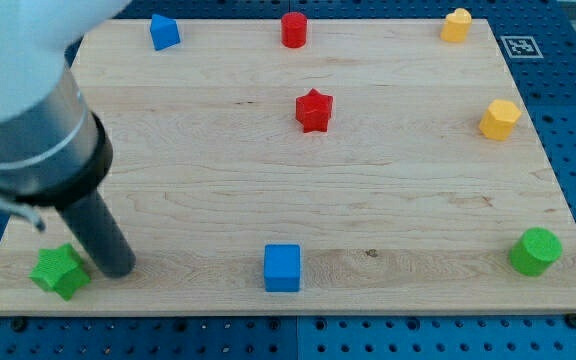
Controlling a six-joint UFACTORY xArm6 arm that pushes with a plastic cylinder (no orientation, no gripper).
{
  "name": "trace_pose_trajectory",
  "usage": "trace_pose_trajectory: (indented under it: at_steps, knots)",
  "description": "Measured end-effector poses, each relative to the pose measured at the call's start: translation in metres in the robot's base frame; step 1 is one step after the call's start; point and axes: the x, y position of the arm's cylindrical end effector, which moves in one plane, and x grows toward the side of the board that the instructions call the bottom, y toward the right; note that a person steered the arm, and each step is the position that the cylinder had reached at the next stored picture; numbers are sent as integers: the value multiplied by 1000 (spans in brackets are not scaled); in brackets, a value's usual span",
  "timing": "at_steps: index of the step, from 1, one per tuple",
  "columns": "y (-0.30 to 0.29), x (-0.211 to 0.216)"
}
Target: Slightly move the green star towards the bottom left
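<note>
The green star point(59, 271) lies near the bottom left corner of the wooden board point(388, 190). My tip point(116, 270) stands on the board just to the star's right, touching or almost touching its right side. The dark rod rises from the tip towards the view's upper left into the grey and white arm, which hides the board's upper left corner.
A blue cube point(282, 268) sits at the bottom middle and a green cylinder point(535, 251) at the bottom right. A red star point(314, 110) is near the centre top. A blue block point(164, 32), a red cylinder point(294, 29) and two yellow blocks point(456, 25) point(500, 119) lie along the top and right.
</note>
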Motion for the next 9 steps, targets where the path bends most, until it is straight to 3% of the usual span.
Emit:
trace_pose_trajectory:
  at_steps: [2,4,9]
  knots:
    - [-10,23]
    - [-73,21]
    - [-89,22]
